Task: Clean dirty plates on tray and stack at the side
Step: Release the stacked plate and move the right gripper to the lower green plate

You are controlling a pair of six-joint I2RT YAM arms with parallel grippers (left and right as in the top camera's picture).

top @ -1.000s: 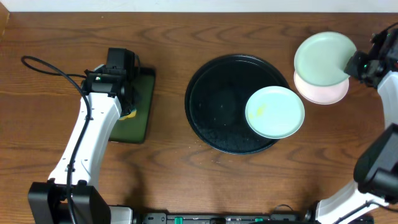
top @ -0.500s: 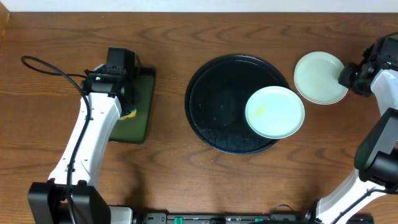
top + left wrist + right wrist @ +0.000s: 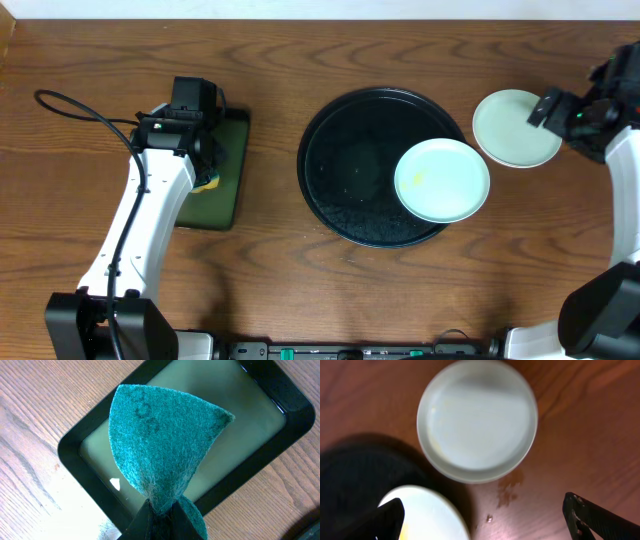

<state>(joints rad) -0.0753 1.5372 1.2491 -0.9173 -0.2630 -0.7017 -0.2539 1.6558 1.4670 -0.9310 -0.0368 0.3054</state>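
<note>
the left pincer is shut tight on a blue-green scrub pad. the pad is pinched at its lower end and fans out past the fingertips. right below this pincer a small black tray with a green inside is seen on the brown wooden worktop.

the right pincer is held with its fingers spread wide apart. just ahead of it, and lower down, a pale green plate is seen on the worktop. the plate is not touched by the fingers. a thick white edge is seen under it, so it may be lying on another plate, but that cannot be told for sure.

beside one finger of the right pincer a pale blue plate is seen. it is set on the big round black tray, at the part of the tray nearest the right pincer. a small yellow smear is seen on the side of this plate far from that pincer.
</note>
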